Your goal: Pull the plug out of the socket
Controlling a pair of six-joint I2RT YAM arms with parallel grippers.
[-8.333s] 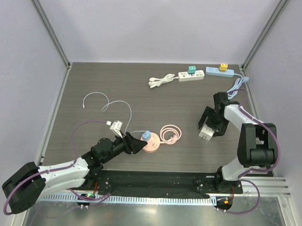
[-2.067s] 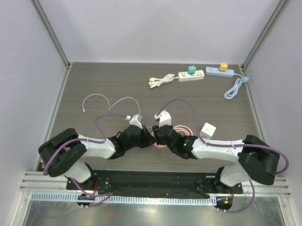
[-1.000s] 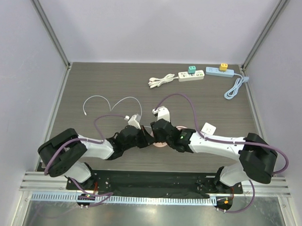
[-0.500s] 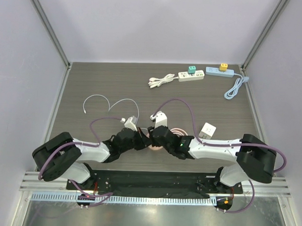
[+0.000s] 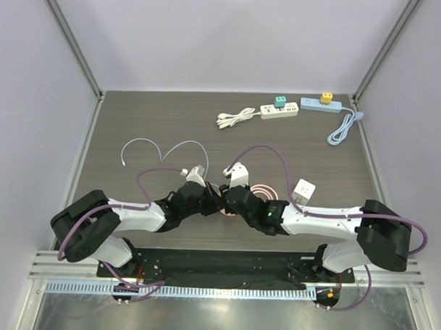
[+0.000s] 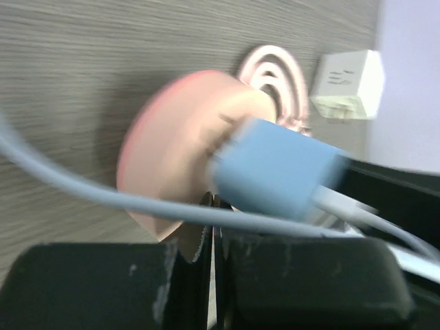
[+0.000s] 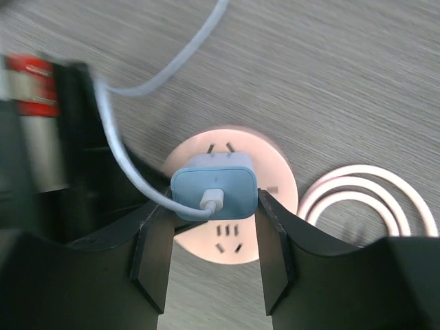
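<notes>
Right gripper (image 7: 213,206) is about half open and clamped on the plug (image 7: 214,185), one black matte finger flat against each side. The plug is a light blue, smooth plastic block with rounded corners. It sits against the top face of the socket (image 7: 237,239), just off centre, with its prongs hidden, so I can't tell if they are in. The socket is a round, flat, pale pink puck with several sets of dark slots in its face, and it lies on the table (image 5: 135,118), a dark grey wood-grain laminate, front centre between the two wrists. Left gripper (image 6: 212,234) is fully closed with its tips at the socket's near rim. That view is blurred, so I can't tell whether they nip anything. A thin, glossy, pale blue cable (image 7: 124,158) leaves the plug's back through a white collar and curls off to the side. A pink cord (image 7: 371,199) lies in a flat coil just beside the socket. Near that is a white cube adapter (image 6: 347,82) with grey print on one face, too small to read. A red label (image 7: 24,82) on the left arm's hardware is blurred and unreadable. At the far edge are a white strip (image 5: 280,109) carrying a green plug (image 5: 280,102) and a blue strip (image 5: 322,104) carrying a yellow plug (image 5: 326,98). No readable brand marks anywhere.
</notes>
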